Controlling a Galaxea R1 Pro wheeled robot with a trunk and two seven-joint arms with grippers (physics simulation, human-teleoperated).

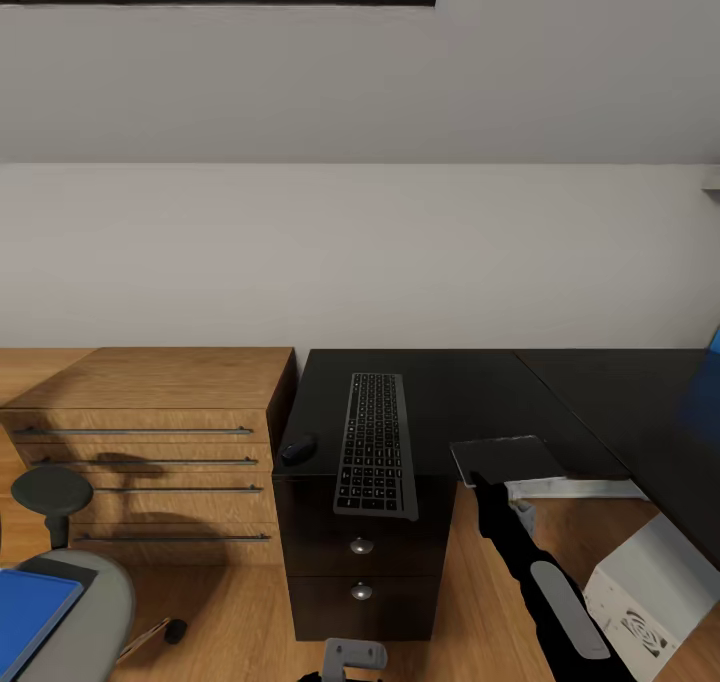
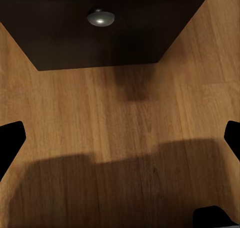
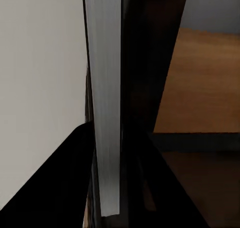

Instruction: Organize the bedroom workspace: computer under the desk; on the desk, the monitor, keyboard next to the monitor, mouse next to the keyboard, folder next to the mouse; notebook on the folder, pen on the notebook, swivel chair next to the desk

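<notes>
I've got the right gripper (image 3: pixel 107 188) pinched on the notebook (image 1: pixel 505 459) edge at the desk (image 1: pixel 450 392) rim, left gripper (image 2: pixel 120 138) spread wide over floor, idle, w/ folder (image 1: pixel 30 612) waiting on the swivel chair (image 1: pixel 85 602).

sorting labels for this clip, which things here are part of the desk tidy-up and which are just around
Job: keyboard, mouse, notebook in the right gripper, folder, swivel chair, computer, desk.
Just around: wooden dresser.
</notes>
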